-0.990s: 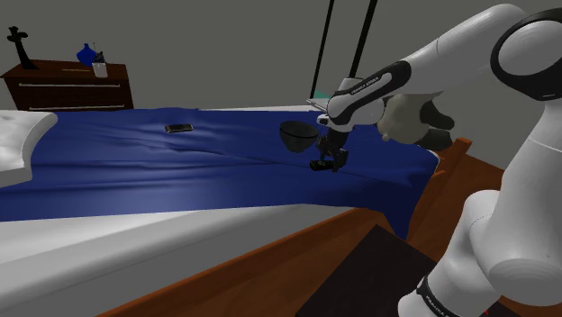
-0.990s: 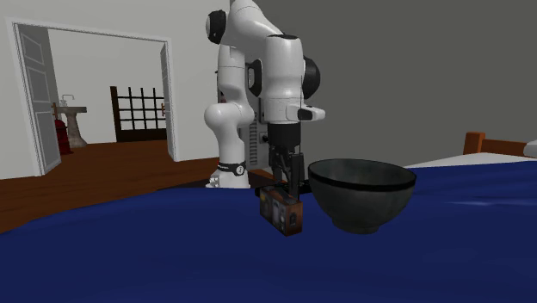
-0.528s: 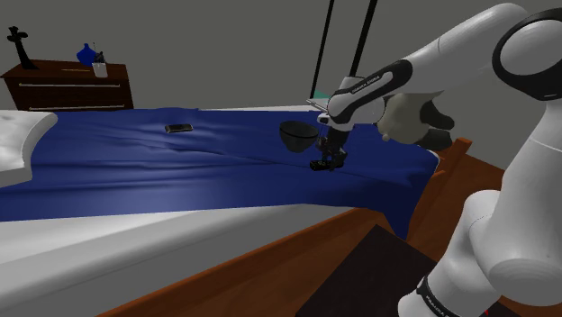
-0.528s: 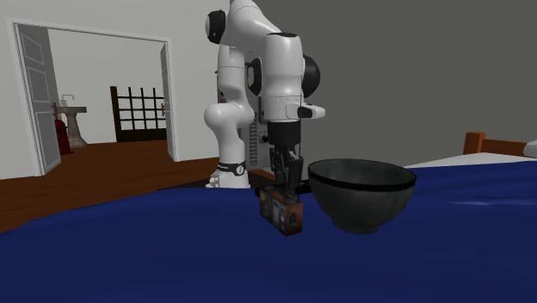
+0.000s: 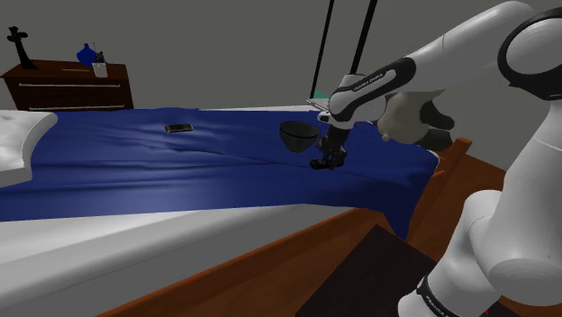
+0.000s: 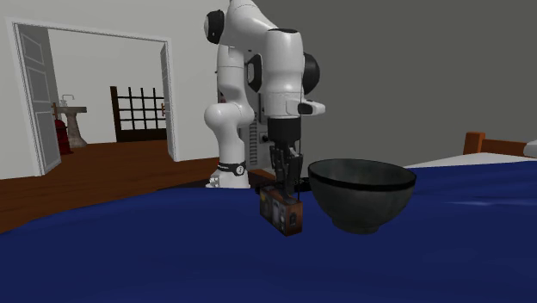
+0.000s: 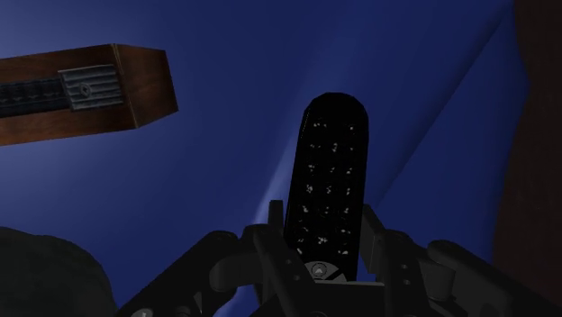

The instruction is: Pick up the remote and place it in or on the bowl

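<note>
The pincer is clenched on the remote. The remote is long and black, with tiny white dots for buttons. The two black fingers press on its long sides, one on each side. Its round end sticks out past the fingertips. Behind it is the blue bed cover. I cannot tell for sure if that round end touches the cover or hangs just over it.

The bowl is dark and round. It sits on the blue cover with its open side up. In the second exterior view the pincer hangs just beside the bowl, on that view's left of it, and points down. So the remote is beside the bowl, not in it. In front of the pincer in that view, also just beside the bowl, is a small brown box. It leans to one side. In the wrist view the box has a grey patch on it and lies apart from the remote.

In the shoulder view the pincer is just beside the bowl. The white arm reaches over the bed to it. Well apart from the bowl, toward that view's left, a small flat dark thing lies on the cover. Much farther from the bowl that way stands a brown dresser with a blue vase on top.
</note>
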You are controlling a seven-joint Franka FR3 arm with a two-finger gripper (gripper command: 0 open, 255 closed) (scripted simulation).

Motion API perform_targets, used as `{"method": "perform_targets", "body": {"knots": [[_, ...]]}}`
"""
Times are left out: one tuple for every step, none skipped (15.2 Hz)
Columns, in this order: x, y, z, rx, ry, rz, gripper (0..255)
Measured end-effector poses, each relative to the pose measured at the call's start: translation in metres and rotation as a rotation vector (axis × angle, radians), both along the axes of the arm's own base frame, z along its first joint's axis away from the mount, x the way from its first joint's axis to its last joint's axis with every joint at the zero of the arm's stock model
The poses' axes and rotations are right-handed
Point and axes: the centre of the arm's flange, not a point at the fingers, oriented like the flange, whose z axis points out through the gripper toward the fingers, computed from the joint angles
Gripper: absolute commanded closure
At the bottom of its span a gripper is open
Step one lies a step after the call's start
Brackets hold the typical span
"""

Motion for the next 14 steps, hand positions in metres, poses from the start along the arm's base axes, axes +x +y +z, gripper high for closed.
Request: {"method": "perform_targets", "body": {"knots": [[0.0,0.0,0.005,0.0,0.0,0.0,255],[0.0,0.0,0.009,-0.001,0.0,0.0,255],[0.0,-0.001,0.014,-0.001,0.001,0.0,255],[-0.001,-0.001,0.019,-0.001,0.001,0.0,255],[0.0,0.0,0.024,-0.001,0.001,0.0,255],[0.0,-0.001,0.029,-0.001,0.001,0.0,255],[0.0,-0.001,0.035,-0.001,0.001,0.0,255],[0.0,0.0,0.041,-0.001,0.001,0.0,255],[0.0,0.0,0.046,-0.001,0.001,0.0,255],[0.0,0.0,0.052,-0.001,0.001,0.0,255],[0.0,-0.001,0.056,-0.001,0.001,0.0,255],[0.001,0.0,0.062,-0.001,0.001,0.0,255],[0.001,0.0,0.068,-0.001,0.001,0.0,255],[0.001,-0.001,0.074,-0.001,0.001,0.0,255]]}}
